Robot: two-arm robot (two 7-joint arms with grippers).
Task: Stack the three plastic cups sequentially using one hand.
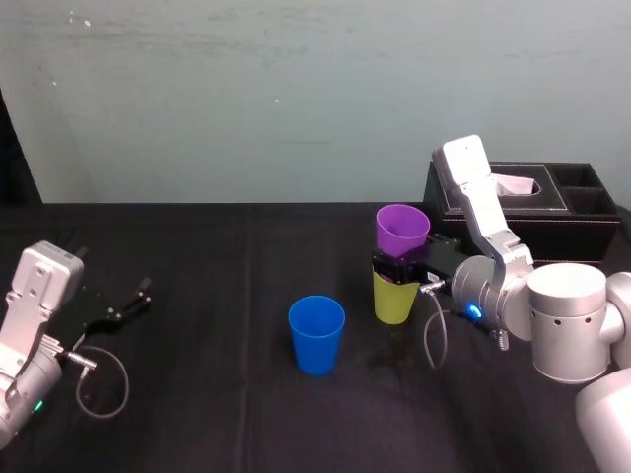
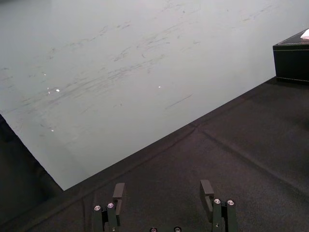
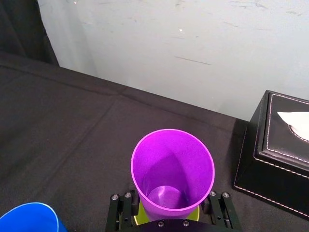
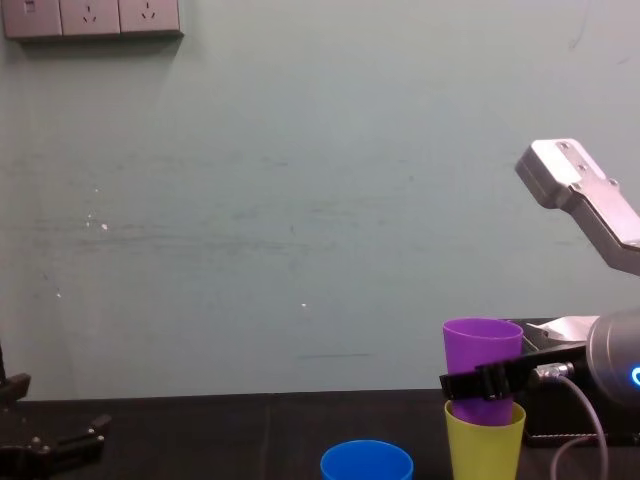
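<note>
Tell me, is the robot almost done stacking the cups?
About halfway. Done: the purple cup already sits partway inside the yellow-green cup. In hand: the right gripper is clamped around the purple cup just above the yellow-green rim. Left to do: let go, then get the blue cup, which stands alone beside them, into the stack. The left gripper rests open at the far left.

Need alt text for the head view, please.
The right gripper holds the purple tapered plastic cup, its base inside the yellow-green plastic cup. The blue plastic cup stands apart to their left; the left gripper rests open far left.
</note>
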